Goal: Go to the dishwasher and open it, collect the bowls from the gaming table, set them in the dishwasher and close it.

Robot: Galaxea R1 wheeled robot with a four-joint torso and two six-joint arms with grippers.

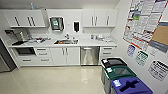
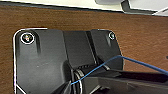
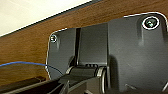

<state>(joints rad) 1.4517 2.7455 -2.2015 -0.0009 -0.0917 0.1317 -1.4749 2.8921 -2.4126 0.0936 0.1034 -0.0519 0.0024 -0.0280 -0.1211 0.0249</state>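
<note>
The dishwasher is a brushed steel front with a horizontal bar handle. It is shut and sits under the white counter, right of the sink cabinet doors, straight ahead across the floor. The bowls and the gaming table are out of view. In both wrist views a brown wooden surface lies behind the robot's dark plate, and a thin blue cable crosses it.
Black, green and blue waste bins stand in a row along the right wall, near the dishwasher. A sink is set in the counter. A dark built-in oven is at the left. Pale glossy floor lies ahead.
</note>
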